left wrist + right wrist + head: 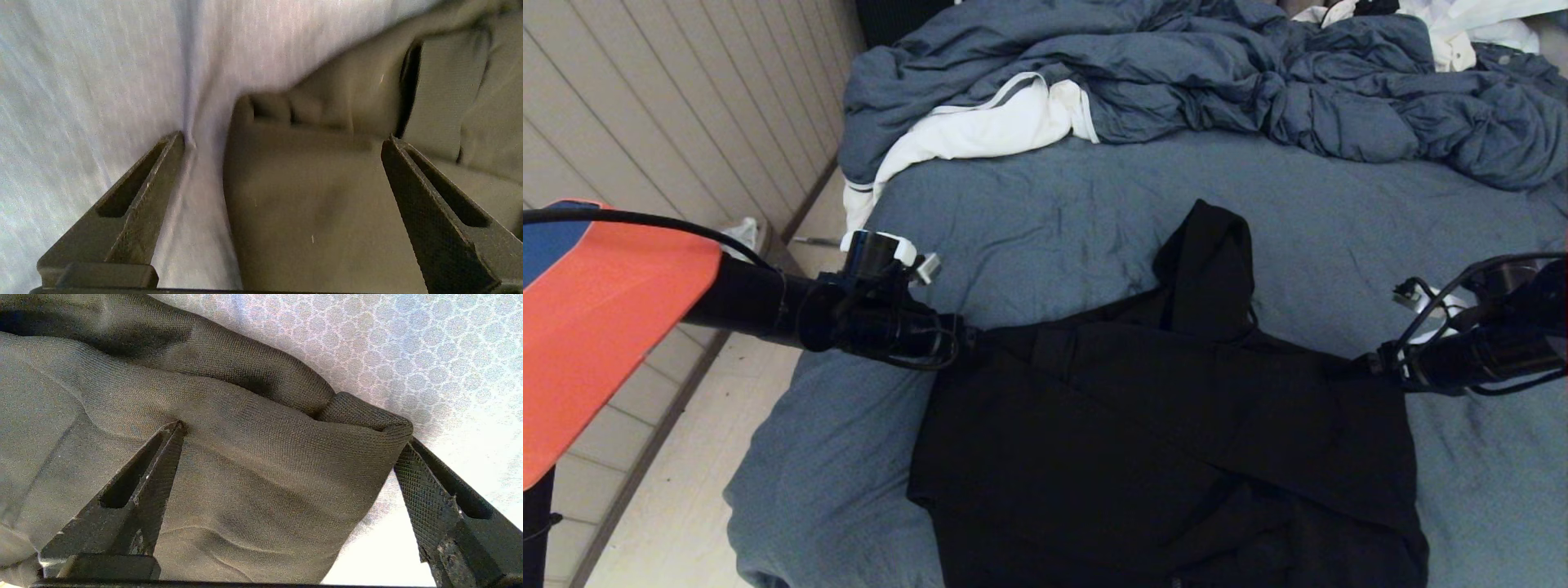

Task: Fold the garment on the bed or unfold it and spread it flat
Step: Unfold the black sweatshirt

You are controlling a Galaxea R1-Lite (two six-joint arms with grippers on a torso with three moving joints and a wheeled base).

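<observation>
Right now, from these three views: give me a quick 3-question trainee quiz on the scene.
1. True or false: the left claw is shut on the hoodie.
2. Which lies at the far side of the bed? A) a rumpled blue-grey duvet B) a red pillow C) a laptop
3. Fill in: the right claw is open astride a folded ____ of the hoodie.

Key: 1 false, both claws are open, one at each side edge of the hoodie; 2 A; 3 corner.
</observation>
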